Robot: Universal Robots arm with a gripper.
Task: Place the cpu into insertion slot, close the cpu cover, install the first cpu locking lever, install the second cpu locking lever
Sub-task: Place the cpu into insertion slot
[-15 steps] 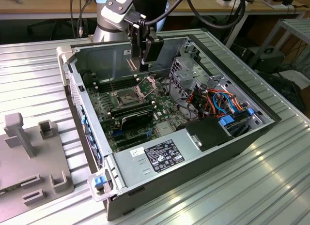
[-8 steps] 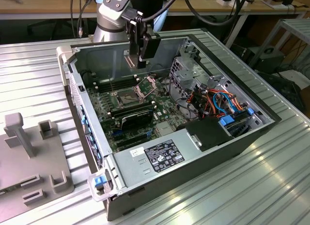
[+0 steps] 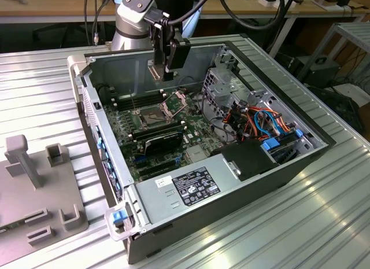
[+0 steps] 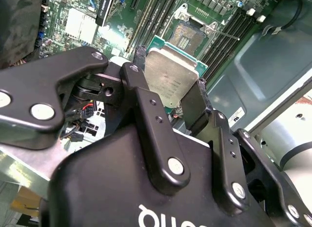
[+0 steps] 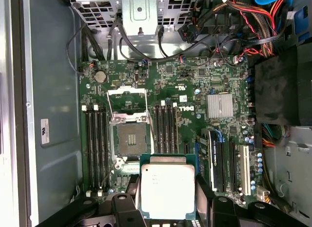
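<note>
First wrist view: the claw [image 5: 167, 200] pinches the chip [image 5: 167, 188] by two opposite edges, up above the green board [image 5: 185, 90]. The socket [image 5: 131, 139] is empty and its cover [image 5: 126, 89] lies open. The grasp looks finished, the placing does not.

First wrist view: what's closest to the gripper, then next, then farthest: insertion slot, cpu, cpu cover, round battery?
1. cpu: held in the gripper.
2. insertion slot: on the board, just past the cpu.
3. cpu cover: flipped open, beyond the slot.
4. round battery: farther still, near the board's edge.
</note>
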